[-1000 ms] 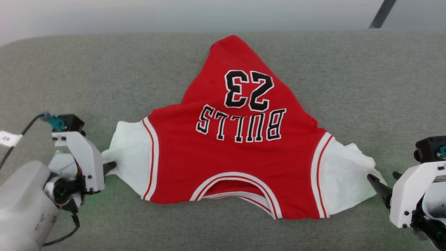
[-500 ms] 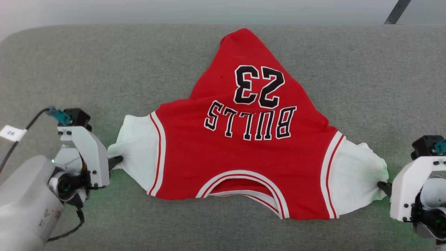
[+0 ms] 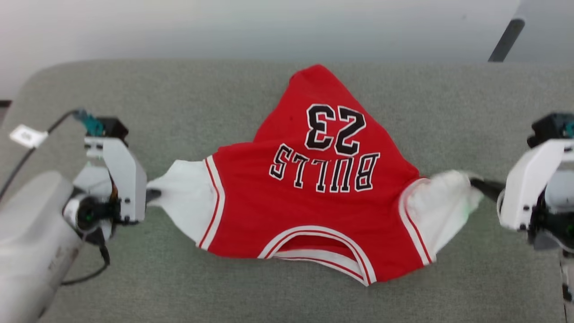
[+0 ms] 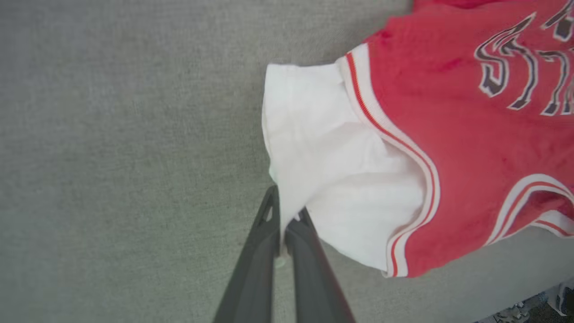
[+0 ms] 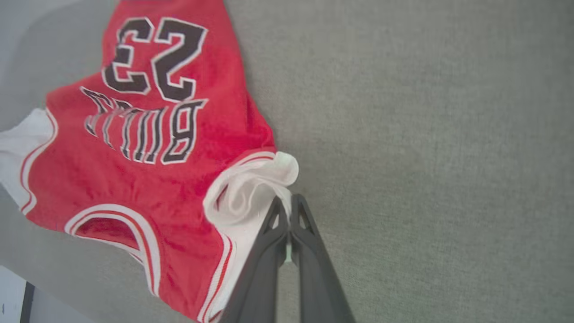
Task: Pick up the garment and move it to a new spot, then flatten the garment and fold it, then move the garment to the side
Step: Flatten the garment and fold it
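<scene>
Garment: we see the red jersey [image 3: 314, 211] in the middle of the grey fabric surface [image 3: 179, 98], its collar [image 3: 314, 244] toward the near edge and its hem drawn to a point toward the far edge.
Print: the "BULLS 23" lettering [image 3: 325, 170] faces up, upside down to us in the head view.
Left side: we find the left gripper [image 3: 152, 195] with fingers together, clamped on the outer edge of the white left sleeve [image 4: 323, 148].
Right side: the right gripper [image 3: 477, 184] is pinched on the white right sleeve [image 5: 251, 188], which bunches up at the fingertips.
Cloth: we see creases across the red body between the two grips.
</scene>
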